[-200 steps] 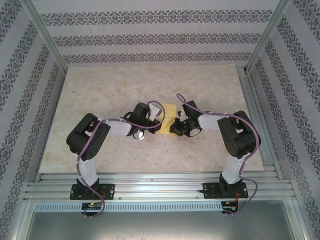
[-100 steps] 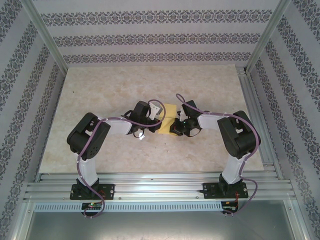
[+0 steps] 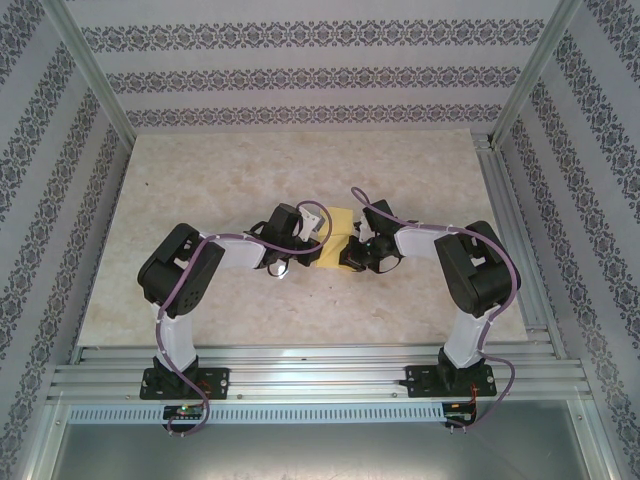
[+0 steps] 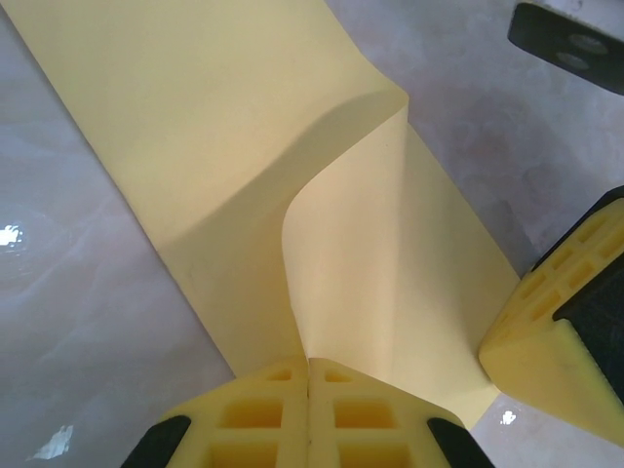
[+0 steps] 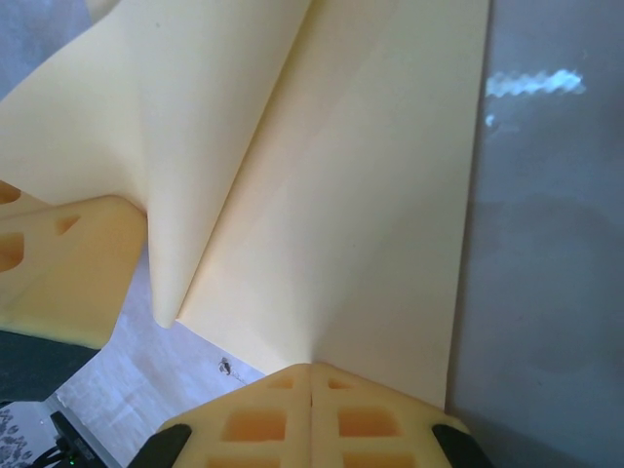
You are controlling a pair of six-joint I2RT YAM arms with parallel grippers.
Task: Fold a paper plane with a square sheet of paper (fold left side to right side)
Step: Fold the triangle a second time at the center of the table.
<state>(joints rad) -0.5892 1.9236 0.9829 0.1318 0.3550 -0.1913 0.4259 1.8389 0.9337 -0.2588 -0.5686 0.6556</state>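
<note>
Two arms reach inward from the aluminium rail (image 3: pixel 300 365), which lies well to the near side of the square sheet of paper (image 3: pixel 338 236), and they meet at the sheet over the marbled tabletop (image 3: pixel 200 180). The left gripper (image 3: pixel 312 236) sits at the sheet's left edge and the right gripper (image 3: pixel 353 256) at its near right corner.

At the left wrist, the left gripper (image 4: pixel 309 366) has its yellow pads pressed together on the paper (image 4: pixel 224 146); a flap rises from the seam between them and curls upward, while the rest lies flat beyond. One yellow finger (image 4: pixel 546 331) of the other arm touches the sheet just to the right of that flap.

At the right wrist, the right gripper (image 5: pixel 310 369) likewise pinches the paper's (image 5: pixel 380 195) near edge with its pads tight together. A raised fold stands to the left, and a left-arm finger (image 5: pixel 58 263) is beside it.

Beyond the sheet's far side, patterned wallpaper (image 3: pixel 300 75) backs the table.
</note>
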